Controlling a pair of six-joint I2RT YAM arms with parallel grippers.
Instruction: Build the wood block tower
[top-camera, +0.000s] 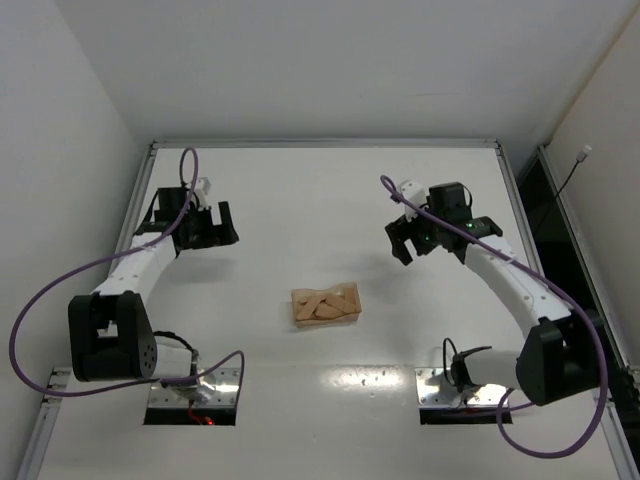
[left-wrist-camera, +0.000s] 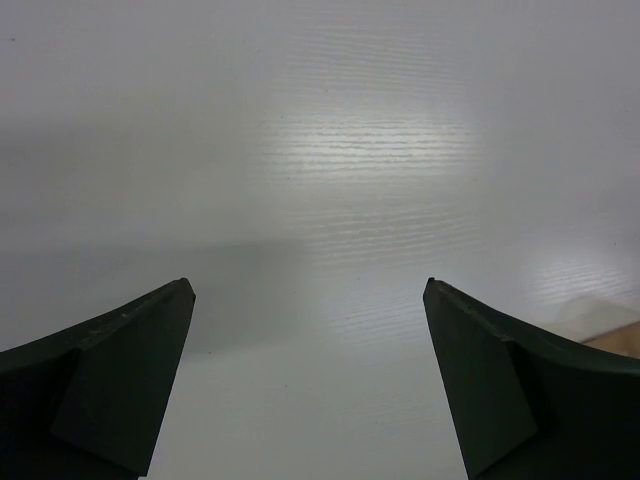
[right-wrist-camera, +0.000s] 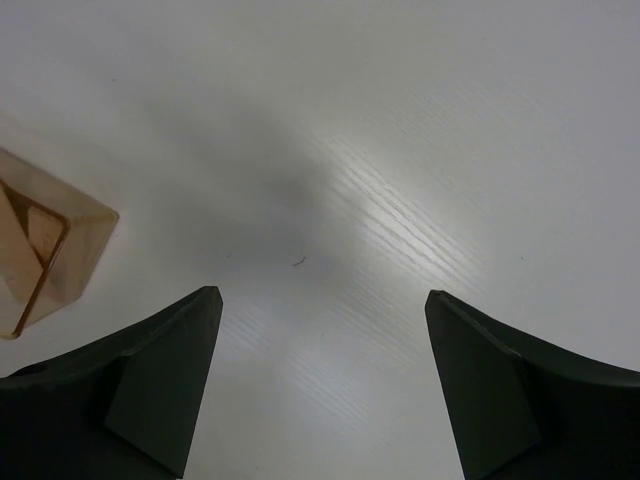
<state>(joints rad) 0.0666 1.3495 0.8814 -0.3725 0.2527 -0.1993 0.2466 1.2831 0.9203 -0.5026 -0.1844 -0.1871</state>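
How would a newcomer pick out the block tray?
Start at the white table. Near its middle sits a small translucent orange-tan tray holding light tan wood blocks. It alone on the tabletop is warm-coloured and see-through.

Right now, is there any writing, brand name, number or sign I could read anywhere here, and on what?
None: no text can be read in any view.
The tray and the wood blocks in it are bare, the white table is unmarked, and the left tool and right tool are plain dark, both open.
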